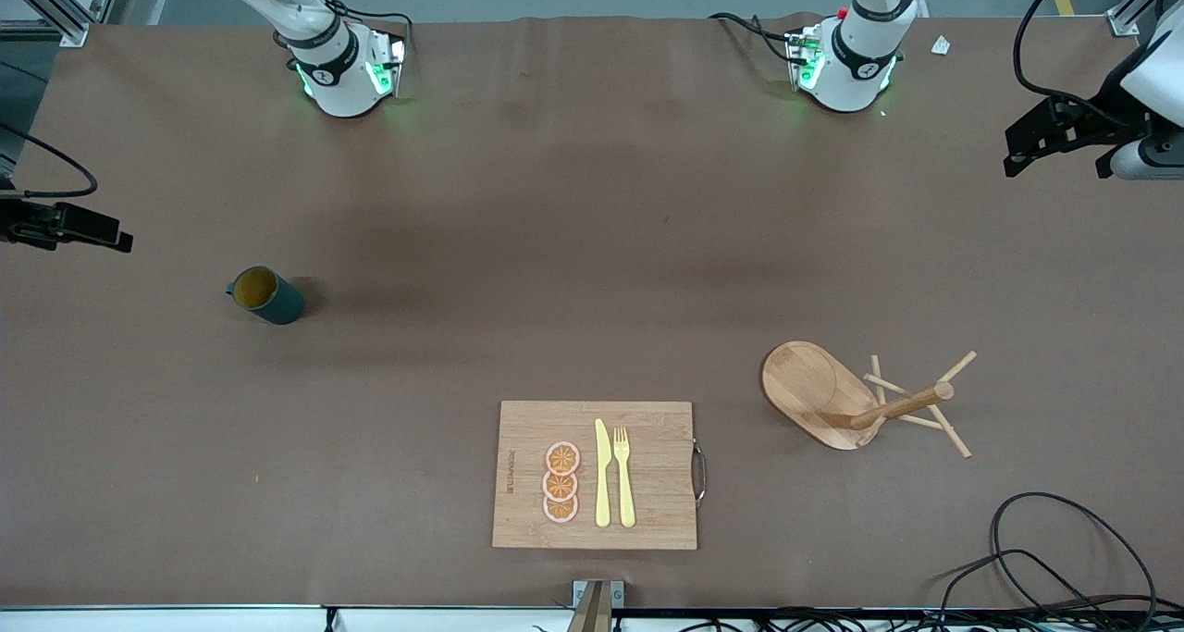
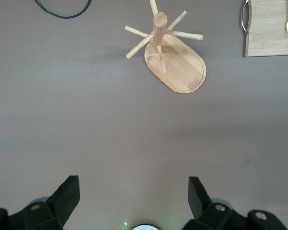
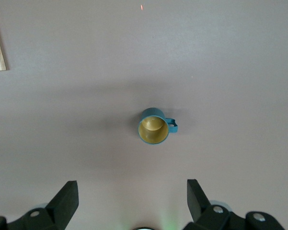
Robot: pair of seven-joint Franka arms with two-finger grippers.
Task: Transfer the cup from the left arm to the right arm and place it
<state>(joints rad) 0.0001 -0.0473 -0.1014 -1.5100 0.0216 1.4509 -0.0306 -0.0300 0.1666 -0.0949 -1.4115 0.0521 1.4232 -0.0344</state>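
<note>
The cup (image 1: 265, 295) is a dark teal mug with a tan-yellow inside. It stands upright on the brown table toward the right arm's end, with its handle pointing at that end's edge. From high above, my right gripper (image 3: 132, 187) looks down on the cup (image 3: 154, 126); it is open and empty, and its black hand (image 1: 65, 225) shows at the table's edge. My left gripper (image 2: 134, 184) hangs high over the left arm's end, open and empty, and its hand (image 1: 1059, 146) shows there. The cup does not appear in the left wrist view.
A wooden peg rack (image 1: 865, 401) on an oval base stands toward the left arm's end, also seen in the left wrist view (image 2: 175, 57). A cutting board (image 1: 597, 475) with orange slices, a yellow knife and a fork lies near the front camera. Black cables (image 1: 1064, 558) lie at the near corner.
</note>
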